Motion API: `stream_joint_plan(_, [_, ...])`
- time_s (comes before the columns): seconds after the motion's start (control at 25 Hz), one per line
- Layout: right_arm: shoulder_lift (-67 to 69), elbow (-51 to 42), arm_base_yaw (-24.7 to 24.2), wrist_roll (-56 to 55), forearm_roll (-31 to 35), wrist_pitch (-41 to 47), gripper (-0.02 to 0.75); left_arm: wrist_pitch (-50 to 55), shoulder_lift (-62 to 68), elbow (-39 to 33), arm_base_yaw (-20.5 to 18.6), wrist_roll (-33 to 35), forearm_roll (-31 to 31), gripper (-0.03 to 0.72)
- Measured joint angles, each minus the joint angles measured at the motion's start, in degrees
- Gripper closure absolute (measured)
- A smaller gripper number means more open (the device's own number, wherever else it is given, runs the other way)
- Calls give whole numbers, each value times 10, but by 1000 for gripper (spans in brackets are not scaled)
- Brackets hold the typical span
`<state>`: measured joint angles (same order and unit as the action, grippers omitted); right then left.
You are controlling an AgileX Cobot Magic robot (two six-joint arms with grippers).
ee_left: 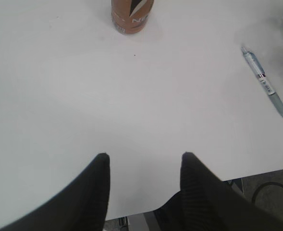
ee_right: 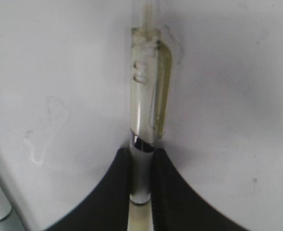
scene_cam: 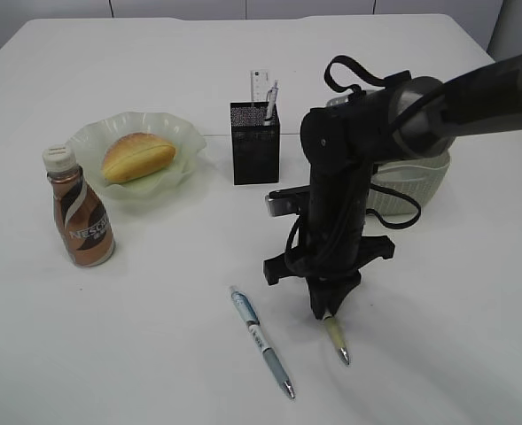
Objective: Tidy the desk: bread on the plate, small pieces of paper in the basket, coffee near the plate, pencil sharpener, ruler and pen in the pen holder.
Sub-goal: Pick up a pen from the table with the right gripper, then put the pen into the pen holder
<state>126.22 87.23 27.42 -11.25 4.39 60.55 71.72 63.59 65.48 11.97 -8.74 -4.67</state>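
Gripping: right gripper (ee_right: 141, 166) clamped on yellow-green pen (ee_right: 148, 103), lying on desk (scene_cam: 154, 354) below it
Left gripper (ee_left: 143, 161): open, empty (idle)
Next: lift, carry up-left to pen holder (scene_cam: 255, 146)

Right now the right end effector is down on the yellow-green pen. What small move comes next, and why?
Probably lift the right end effector straight up a little. In the right wrist view its fingers sit tight against the yellow-green pen, which lies on the desk. Raising it would clear the blue pen lying beside it before carrying it to the pen holder.
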Motion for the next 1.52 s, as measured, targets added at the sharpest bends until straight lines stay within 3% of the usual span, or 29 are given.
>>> stream_joint_plan(0.44, [-17, 50, 0, 37, -50, 28, 659, 0, 0, 0, 0, 0, 0, 338])
stream_joint_plan(0.8, [-137, 48, 0, 63, -62, -65, 659, 0, 0, 0, 0, 0, 0, 337])
stream_joint_plan(1.0, [-244, -23, 0, 83, -77, -217, 659, 0, 0, 0, 0, 0, 0, 338])
stream_joint_plan(1.32, [-395, -237, -15, 86, -155, -628, 659, 0, 0, 0, 0, 0, 0, 337])
stream_joint_plan(1.52, [-382, -262, -34, 86, -137, -742, 659, 0, 0, 0, 0, 0, 0, 338])
